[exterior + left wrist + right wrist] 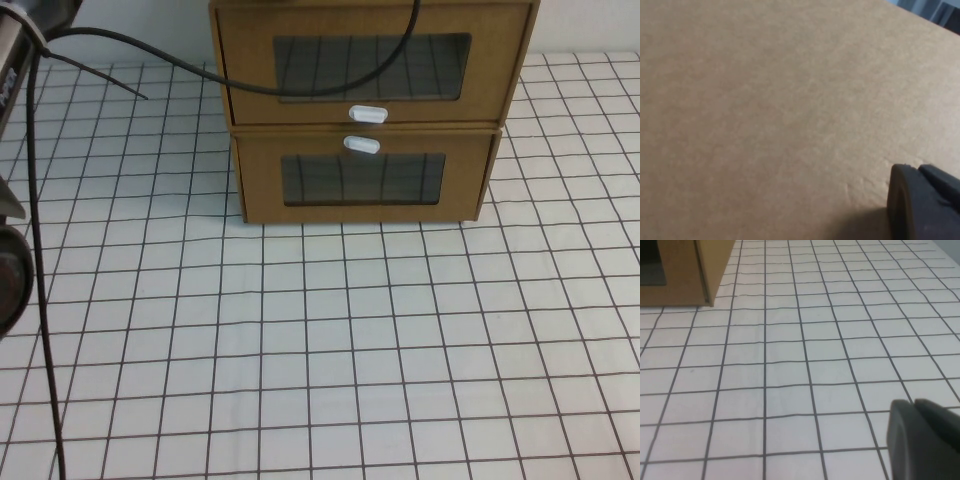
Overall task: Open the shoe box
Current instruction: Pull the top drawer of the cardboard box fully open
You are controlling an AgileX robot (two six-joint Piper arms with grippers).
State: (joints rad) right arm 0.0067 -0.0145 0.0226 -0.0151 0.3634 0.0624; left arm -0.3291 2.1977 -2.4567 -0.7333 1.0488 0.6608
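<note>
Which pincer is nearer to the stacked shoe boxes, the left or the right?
Left. The left pincer hangs close to the shoe boxes, whose brown cardboard fills its wrist view. The right pincer, shut, is over the gridded table, with the boxes well apart from it.

Two brown cardboard shoe boxes, dark-windowed and both shut, stand stacked upright, far middle.

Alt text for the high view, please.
Two stacked cardboard shoe boxes, closed, each with a dark window and white handle, sit far-centre on a gridded table; a black cable crosses the upper one. Neither gripper shows here: left gripper is close over a cardboard surface, right gripper shut above the table.
</note>
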